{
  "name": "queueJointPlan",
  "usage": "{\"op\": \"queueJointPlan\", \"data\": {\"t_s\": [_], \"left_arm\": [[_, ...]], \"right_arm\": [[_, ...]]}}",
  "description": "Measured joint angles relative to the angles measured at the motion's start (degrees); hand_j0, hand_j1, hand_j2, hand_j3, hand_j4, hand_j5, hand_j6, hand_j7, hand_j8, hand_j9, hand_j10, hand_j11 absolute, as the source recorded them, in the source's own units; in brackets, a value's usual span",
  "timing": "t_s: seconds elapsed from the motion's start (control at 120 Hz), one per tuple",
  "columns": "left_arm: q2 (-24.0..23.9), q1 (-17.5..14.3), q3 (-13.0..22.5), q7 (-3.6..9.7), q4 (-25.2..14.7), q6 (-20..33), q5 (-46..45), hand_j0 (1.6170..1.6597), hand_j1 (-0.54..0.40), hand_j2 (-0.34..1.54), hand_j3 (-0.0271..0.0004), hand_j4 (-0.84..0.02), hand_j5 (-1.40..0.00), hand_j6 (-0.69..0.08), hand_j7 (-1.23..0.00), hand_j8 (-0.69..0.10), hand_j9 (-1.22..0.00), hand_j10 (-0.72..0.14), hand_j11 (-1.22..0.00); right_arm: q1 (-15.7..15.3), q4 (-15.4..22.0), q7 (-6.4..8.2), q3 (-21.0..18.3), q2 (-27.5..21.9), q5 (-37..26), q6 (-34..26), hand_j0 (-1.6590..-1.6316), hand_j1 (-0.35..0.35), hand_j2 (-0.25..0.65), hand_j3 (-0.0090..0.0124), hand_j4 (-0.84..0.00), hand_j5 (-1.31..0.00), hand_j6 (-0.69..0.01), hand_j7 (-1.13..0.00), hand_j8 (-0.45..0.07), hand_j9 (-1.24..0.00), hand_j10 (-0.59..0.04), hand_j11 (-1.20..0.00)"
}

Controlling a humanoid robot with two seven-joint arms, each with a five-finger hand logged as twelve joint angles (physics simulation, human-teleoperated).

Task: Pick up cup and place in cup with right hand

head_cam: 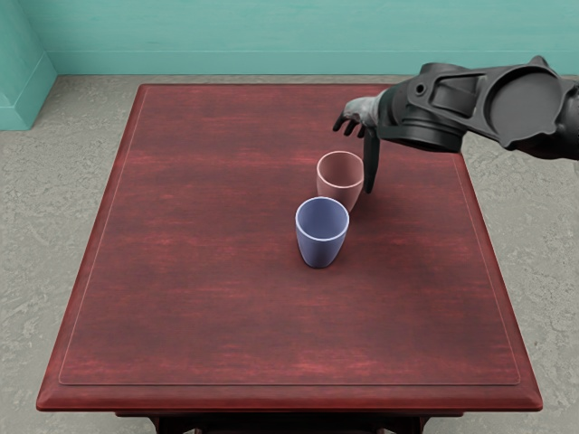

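Observation:
My right hand hangs over the back of the table, its arm entering from the right edge. Its fingers are spread and hold nothing; the long thumb points down beside the right side of the pink cup. Whether the thumb touches that cup I cannot tell. The pink cup stands upright. Just in front of it and slightly to the left, the blue cup is also upright and hides part of the pink one's lower front. My left hand is out of view.
Both cups stand on a dark red wooden table with a raised-looking border. Behind it are a grey floor and a teal wall. The right forearm spans the table's back right corner.

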Motion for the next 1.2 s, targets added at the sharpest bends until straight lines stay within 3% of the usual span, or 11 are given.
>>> {"op": "queueJointPlan", "data": {"t_s": [0.417, 0.717, 1.2], "left_arm": [[0.0, 0.06, 0.0, 0.0, 0.0, 0.01, -0.04, 1.6581, 0.349, 0.0, 0.0, 0.0, 0.0, 0.0, 0.0, 0.0, 0.0, 0.0, 0.0], [0.0, 0.09, 0.0, 0.0, 0.0, 0.0, -0.02, 1.6581, 0.349, 0.0, 0.0, 0.0, 0.0, 0.0, 0.0, 0.0, 0.0, 0.0, 0.0], [0.0, 0.09, 0.0, 0.0, 0.0, 0.0, -0.05, 1.6581, 0.349, 0.0, 0.0, 0.0, 0.0, 0.0, 0.0, 0.0, 0.0, 0.0, 0.0]], "right_arm": [[-0.61, 1.34, 0.0, -1.49, 1.36, -1.67, -3.8, -1.6581, -0.152, -0.032, 0.0, -0.167, -0.21, -0.168, -0.21, -0.167, -0.21, -0.166, -0.21], [-0.72, 2.82, 0.0, -1.6, 1.98, -5.21, -3.38, -1.6581, -0.198, -0.024, 0.0, -0.129, -0.17, -0.13, -0.16, -0.129, -0.16, -0.128, -0.16], [-4.24, 2.1, 0.0, -1.27, 3.14, -9.15, -4.0, -1.6581, -0.094, -0.042, 0.0, -0.215, -0.28, -0.216, -0.28, -0.215, -0.28, -0.215, -0.28]]}}
